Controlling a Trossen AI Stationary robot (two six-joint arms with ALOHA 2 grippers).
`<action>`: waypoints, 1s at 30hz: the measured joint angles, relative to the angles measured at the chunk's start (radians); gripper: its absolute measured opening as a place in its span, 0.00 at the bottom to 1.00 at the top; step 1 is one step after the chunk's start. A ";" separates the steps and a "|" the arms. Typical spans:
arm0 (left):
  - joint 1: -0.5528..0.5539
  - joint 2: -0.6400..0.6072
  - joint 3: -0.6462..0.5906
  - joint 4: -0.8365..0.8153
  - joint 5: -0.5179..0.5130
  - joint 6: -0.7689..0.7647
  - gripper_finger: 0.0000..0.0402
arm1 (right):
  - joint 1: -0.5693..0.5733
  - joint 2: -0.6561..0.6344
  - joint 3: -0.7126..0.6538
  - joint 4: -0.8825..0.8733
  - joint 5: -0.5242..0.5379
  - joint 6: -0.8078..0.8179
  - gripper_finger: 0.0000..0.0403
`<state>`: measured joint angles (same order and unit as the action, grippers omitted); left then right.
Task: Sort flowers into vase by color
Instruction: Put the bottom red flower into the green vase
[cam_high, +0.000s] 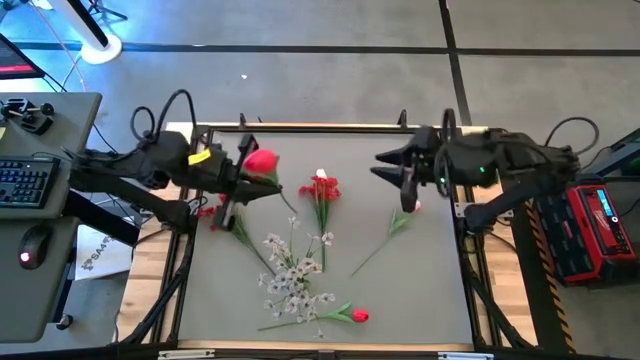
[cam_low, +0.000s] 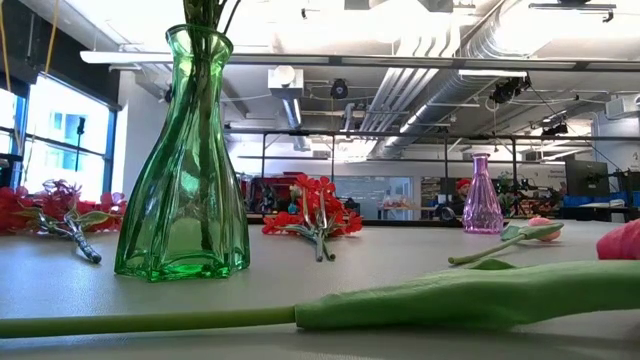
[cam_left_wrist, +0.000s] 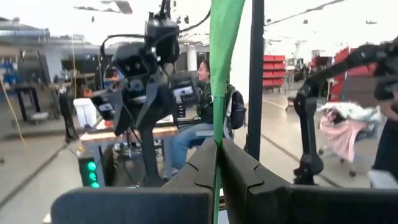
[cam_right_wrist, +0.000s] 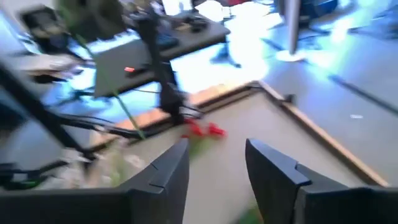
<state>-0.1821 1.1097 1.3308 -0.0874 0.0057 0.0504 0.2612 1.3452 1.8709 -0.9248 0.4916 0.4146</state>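
While hidden overhead, purple vase (cam_low: 482, 194) shows low.

Scattered flowers (cam_high: 296, 270) clutter the table's middle; bare table (cam_high: 425, 290) lies on its right side.

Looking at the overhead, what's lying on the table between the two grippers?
In the high view, between the left gripper and the right gripper, one red blossom cluster lies on the grey table, nearer the left; a pink tulip lies by the right gripper.
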 joint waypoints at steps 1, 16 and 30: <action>-0.008 -0.002 0.000 0.001 0.000 0.026 0.00 | 0.024 -0.006 0.000 -0.027 0.038 0.006 0.34; -0.034 -0.003 -0.001 0.001 -0.045 0.111 0.00 | 0.177 -0.104 -0.003 -0.088 0.139 -0.101 0.13; -0.034 -0.003 -0.002 0.012 -0.101 0.115 0.00 | 0.177 -0.202 -0.003 -0.100 0.117 -0.176 0.13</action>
<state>-0.2165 1.1069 1.3293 -0.0757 -0.0952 0.1655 0.4385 1.1435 1.8679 -1.0243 0.6090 0.2389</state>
